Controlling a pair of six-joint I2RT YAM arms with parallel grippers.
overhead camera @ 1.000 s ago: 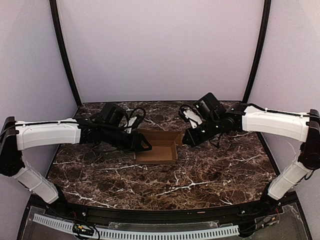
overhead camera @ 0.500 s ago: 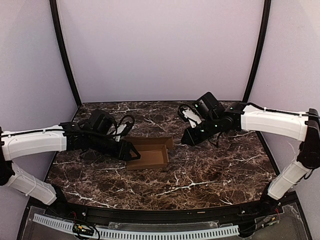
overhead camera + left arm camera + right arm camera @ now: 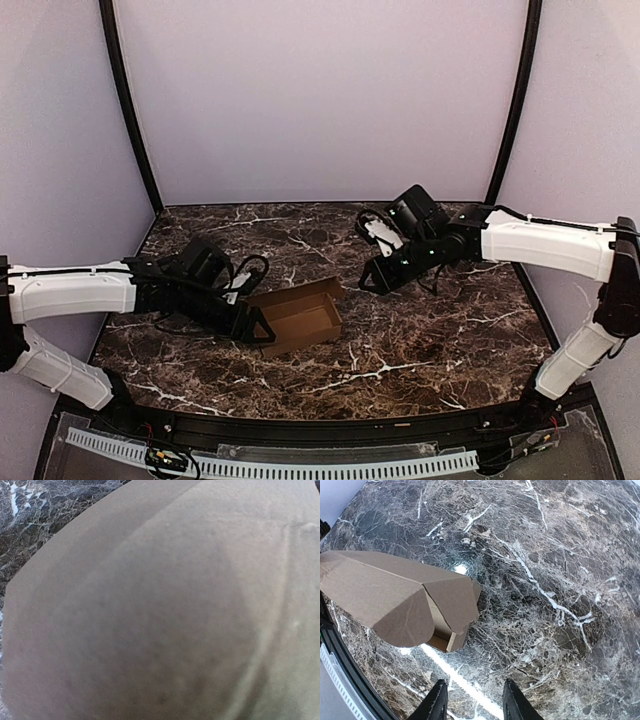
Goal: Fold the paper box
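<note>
The paper box (image 3: 298, 316) lies a little slantwise on the dark marbled counter (image 3: 430, 345), left of the middle, already raised into a long, shallow carton with its top open. The left hand (image 3: 255, 326) is at the box's left end, and its own camera sees only blurred brown cardboard pressed close. Whether it grips that end wall or merely rests against it I cannot tell. The right hand (image 3: 372, 281) hangs clear of the box, off its right end, with its fingers (image 3: 439, 702) spread and only bare counter between them, so it is open and holds nothing. From the right wrist view, the end of the box facing this hand looks unfinished. A rounded flap (image 3: 402, 616) stands out over a dark gap and is not tucked in. The task therefore seems to be at the closing of an end, with the walls formed and the last flaps left to do. The next move probably asks the left hand to keep the carton steady. The right hand should then come in low against the loose flap, press it inward along its crease, and avoid pushing the whole light box across the counter.
</note>
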